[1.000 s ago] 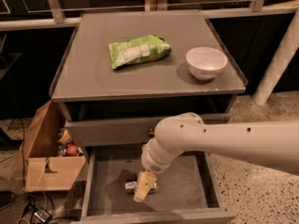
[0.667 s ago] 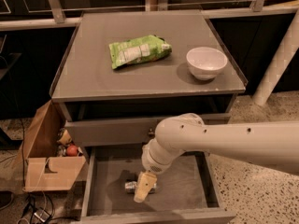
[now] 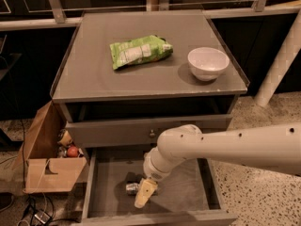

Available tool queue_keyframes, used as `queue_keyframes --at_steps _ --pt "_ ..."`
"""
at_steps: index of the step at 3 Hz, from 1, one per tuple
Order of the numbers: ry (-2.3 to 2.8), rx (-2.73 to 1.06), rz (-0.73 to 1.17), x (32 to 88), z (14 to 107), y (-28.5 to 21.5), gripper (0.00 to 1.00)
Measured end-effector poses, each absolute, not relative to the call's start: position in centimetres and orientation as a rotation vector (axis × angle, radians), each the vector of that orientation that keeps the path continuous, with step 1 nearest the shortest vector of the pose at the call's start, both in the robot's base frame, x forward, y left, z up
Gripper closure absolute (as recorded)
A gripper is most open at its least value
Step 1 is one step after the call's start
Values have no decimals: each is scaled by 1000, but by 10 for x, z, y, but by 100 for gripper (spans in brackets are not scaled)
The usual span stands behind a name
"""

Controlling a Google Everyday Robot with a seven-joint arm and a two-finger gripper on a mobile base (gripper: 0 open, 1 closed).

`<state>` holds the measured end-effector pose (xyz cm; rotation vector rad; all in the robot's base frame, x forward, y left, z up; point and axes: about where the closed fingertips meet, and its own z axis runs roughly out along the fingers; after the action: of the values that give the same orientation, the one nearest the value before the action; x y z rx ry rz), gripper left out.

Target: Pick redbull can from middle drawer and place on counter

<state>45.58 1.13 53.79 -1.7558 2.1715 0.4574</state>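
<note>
— Redbull can [image 3: 132,188]: where is it?
— It lies on the grey floor of the pulled-out middle drawer [image 3: 188,189], toward the front and a little left of centre.
— And your gripper?
— My gripper [image 3: 142,199] points down inside that same drawer, right at the can, in front of its middle. Touching it or a hair off: I cannot tell, but the gripper is parted, not clamped on it.
— What sits on the counter [image 3: 94,72]?
— A green snack bag [image 3: 140,51] near the middle and a white bowl [image 3: 208,62] to its right, apart from each other.
</note>
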Motion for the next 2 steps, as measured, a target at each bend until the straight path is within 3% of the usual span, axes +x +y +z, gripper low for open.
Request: queue_keyframes --at_steps 2 --pt "2216 -1682 478 480 477 10 0"
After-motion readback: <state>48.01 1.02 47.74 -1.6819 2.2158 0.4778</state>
